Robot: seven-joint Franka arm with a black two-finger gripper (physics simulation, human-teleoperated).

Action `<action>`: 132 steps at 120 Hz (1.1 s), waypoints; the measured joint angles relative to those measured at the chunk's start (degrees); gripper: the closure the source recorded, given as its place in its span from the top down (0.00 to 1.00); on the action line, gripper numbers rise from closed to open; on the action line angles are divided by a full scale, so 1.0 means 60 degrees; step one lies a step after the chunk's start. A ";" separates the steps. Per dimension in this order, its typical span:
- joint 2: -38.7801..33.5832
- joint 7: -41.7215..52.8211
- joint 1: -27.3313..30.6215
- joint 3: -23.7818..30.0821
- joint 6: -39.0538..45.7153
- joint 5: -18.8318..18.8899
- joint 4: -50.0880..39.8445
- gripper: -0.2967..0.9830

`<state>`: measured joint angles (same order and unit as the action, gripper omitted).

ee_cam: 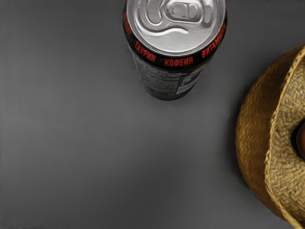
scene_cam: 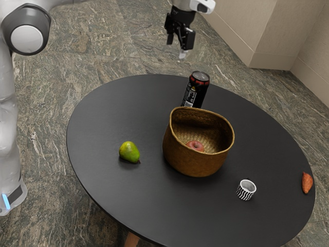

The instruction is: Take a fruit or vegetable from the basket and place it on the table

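Observation:
High above the far side of the table, the black gripper (scene_cam: 176, 47) hangs in the exterior view with its two fingers apart and nothing between them. The woven basket (scene_cam: 193, 162) stands upright on the dark round table (scene_cam: 103, 118), lower than the gripper. Inside the basket lies a red apple (scene_cam: 195, 146). In the wrist view the basket (ee_cam: 255, 138) is partly in frame, with part of a dark red fruit (ee_cam: 301, 139) inside it.
A black drink can (scene_cam: 196, 90) stands right beside the basket; the wrist view has the can (ee_cam: 176, 28) too. A green pear (scene_cam: 129, 152), a striped cup (scene_cam: 246, 190) and an orange-red vegetable (scene_cam: 307, 182) are on the table around the basket.

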<state>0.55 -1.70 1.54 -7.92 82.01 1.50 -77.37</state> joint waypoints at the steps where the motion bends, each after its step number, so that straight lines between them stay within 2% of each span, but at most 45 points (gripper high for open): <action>1: 0.0000 -0.0001 0.0010 0.0000 0.0000 0.0001 0.0000 0.77; 26: -0.0004 -0.0006 0.0199 -0.0002 -0.0003 -0.0001 0.0015 0.77; 33: -0.0030 -0.0004 0.0291 0.0070 -0.0105 0.0091 0.0579 0.77; 46: -0.0090 -0.0002 0.1338 0.1123 -0.0450 0.0533 0.2361 0.77; 63: 0.0428 -0.0015 0.2424 0.2397 -0.0605 0.0746 0.2718 0.77; 68: 0.0822 -0.0019 0.1933 0.2613 -0.0613 0.0784 0.2729 0.77; 78: 0.1502 -0.0016 -0.0287 0.2972 -0.0403 0.0823 0.2718 0.77; 84: 0.1746 -0.0018 -0.0892 0.3065 -0.0300 0.0816 0.2712 0.76; 132: 0.1994 -0.0031 -0.0961 0.3103 -0.0025 0.0801 0.2706 0.77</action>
<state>12.52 -1.89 -4.22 10.70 81.86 6.30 -61.13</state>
